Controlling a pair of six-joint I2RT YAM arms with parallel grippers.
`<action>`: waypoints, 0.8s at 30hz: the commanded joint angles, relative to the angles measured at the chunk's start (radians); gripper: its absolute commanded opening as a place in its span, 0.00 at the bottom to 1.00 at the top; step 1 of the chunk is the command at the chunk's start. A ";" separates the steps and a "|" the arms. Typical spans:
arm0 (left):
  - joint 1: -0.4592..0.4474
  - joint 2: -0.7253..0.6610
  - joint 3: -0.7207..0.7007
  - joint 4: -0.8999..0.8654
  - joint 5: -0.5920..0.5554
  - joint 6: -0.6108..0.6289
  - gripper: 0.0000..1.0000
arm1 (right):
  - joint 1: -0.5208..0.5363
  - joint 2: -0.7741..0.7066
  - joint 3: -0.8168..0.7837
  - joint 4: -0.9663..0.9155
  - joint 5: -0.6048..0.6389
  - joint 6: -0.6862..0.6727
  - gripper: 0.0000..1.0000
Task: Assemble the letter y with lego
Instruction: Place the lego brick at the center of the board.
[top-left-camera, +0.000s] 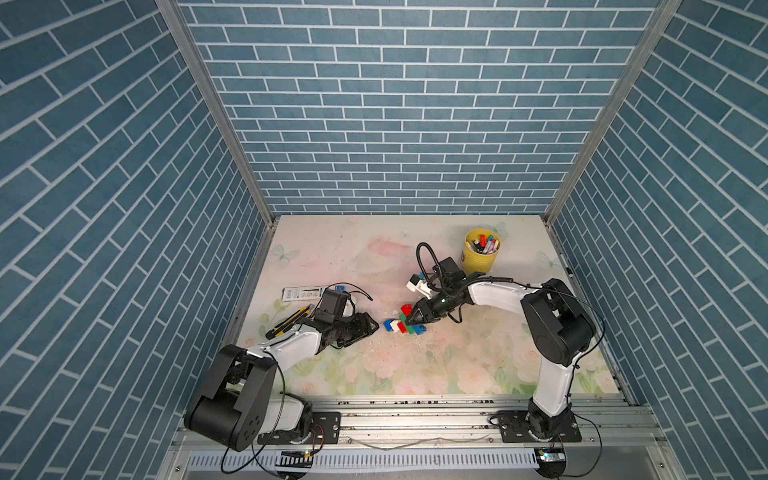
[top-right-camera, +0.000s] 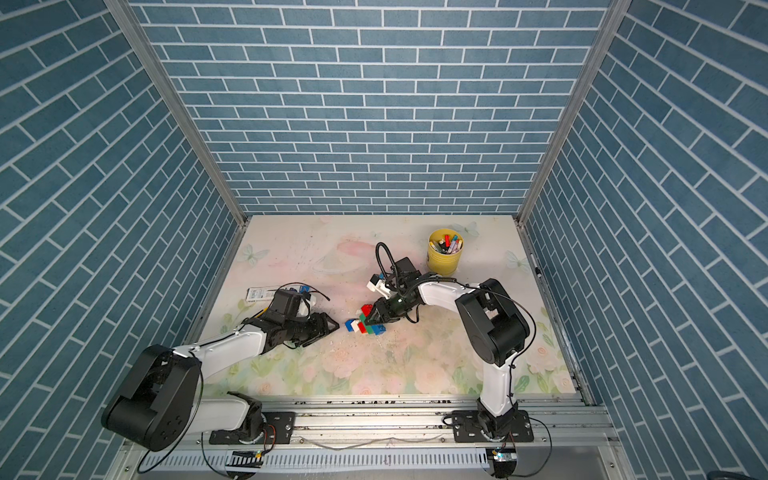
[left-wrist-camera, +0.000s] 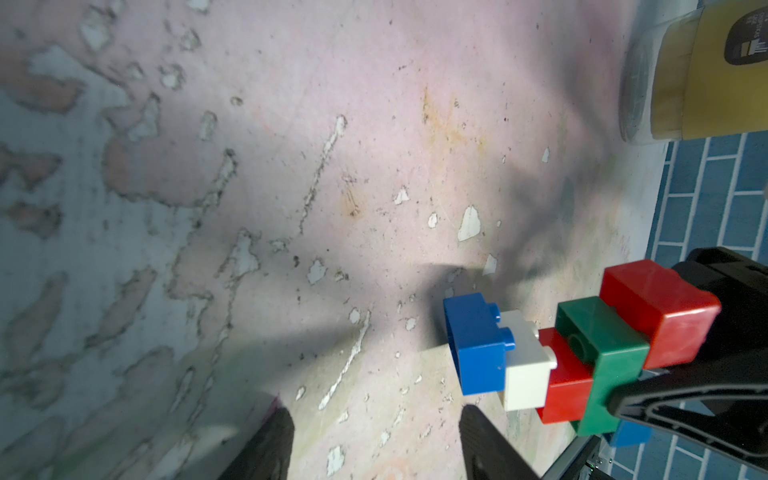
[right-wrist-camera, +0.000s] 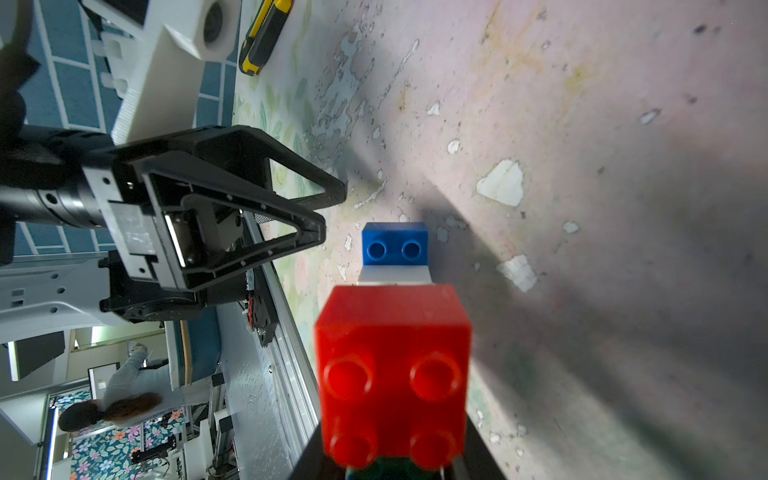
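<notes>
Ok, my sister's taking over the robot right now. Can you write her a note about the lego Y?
Right hand: shut on the green brick of the Y, in the middle of the mat.
Left hand: open and empty, just beside the Y, not touching it.
Done: the blue, white, red, green, red and blue bricks all look joined.
Left: probably just check the shape, press down any loose joint, then let go.
</notes>
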 joint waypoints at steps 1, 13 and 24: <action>0.008 0.023 -0.005 -0.064 -0.031 0.008 0.66 | -0.011 0.017 -0.015 0.031 -0.023 0.010 0.33; 0.009 0.017 -0.009 -0.071 -0.037 0.009 0.66 | -0.042 0.032 0.000 0.013 -0.013 0.000 0.41; 0.008 0.025 -0.010 -0.067 -0.038 0.010 0.66 | -0.069 0.032 0.001 -0.008 0.029 0.003 0.43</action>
